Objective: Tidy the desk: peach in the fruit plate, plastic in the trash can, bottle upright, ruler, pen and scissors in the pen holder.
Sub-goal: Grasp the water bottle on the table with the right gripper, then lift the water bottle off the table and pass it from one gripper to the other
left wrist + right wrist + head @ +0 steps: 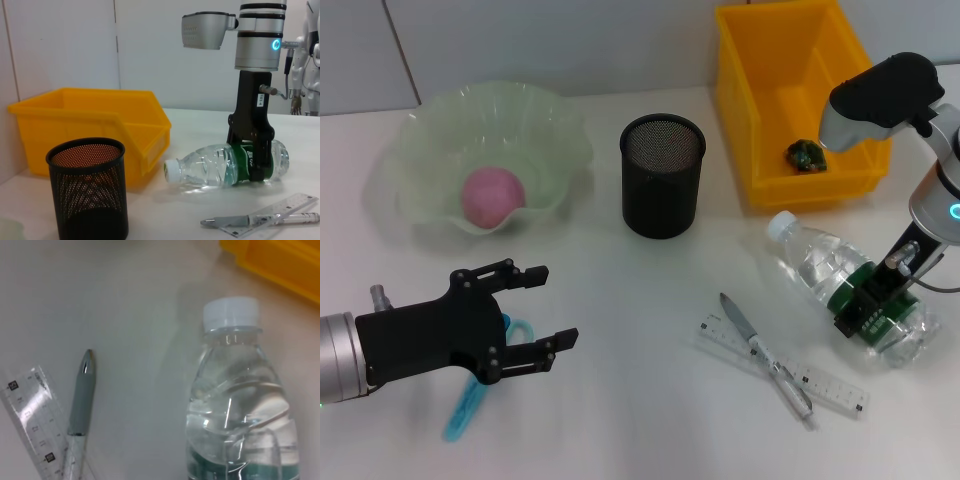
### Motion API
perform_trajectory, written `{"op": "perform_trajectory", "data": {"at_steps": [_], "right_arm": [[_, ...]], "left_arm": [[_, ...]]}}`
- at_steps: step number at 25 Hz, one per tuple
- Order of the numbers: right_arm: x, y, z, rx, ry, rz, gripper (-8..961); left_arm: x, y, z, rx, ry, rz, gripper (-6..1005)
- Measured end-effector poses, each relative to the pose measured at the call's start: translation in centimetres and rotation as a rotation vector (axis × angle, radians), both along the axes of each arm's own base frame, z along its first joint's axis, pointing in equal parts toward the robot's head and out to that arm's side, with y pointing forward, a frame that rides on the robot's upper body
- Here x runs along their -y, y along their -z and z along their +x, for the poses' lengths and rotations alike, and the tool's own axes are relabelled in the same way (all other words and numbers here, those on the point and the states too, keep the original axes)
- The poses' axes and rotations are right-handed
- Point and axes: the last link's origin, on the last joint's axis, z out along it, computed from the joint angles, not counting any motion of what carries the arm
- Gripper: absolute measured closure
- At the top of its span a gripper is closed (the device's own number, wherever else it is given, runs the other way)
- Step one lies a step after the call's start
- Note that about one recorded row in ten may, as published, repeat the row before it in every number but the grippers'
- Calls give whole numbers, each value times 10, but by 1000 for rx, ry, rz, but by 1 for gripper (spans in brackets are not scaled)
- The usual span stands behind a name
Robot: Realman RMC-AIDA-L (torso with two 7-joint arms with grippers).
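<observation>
Right pincer (872,300): clamped across the labelled belly of the bottle (840,285), which lies flat on the bench (640,330), cap pointing to ten o'clock. Left pincer (525,320): spread, idle above the scissors (470,400), well apart.

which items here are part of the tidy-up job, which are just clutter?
Job items:
peach in fruit plate
green scrap in trash can
bottle, lying down, right pincer clamped on it
pen lying across ruler
scissors under open left pincer
pen holder

Just lying about:
nothing visible on desk
</observation>
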Motion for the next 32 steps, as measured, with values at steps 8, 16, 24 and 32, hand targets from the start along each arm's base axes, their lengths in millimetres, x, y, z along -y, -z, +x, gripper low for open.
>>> {"op": "perform_trajectory", "data": {"at_steps": [8,16,24,32], "right_arm": [[1,0,2,3,4,-4,169],[2,-2,2,4,-18,-5,182],[3,-5,-2,-9,-50,-1,183],[7,-11,-11,-53,-103,9,181]], "left_arm": [[0,0,0,1,0,-2,206],[0,0,0,0,1,-1,206],[0,0,0,-1,-1,2,206],[0,0,0,-1,1,4,206]]}}
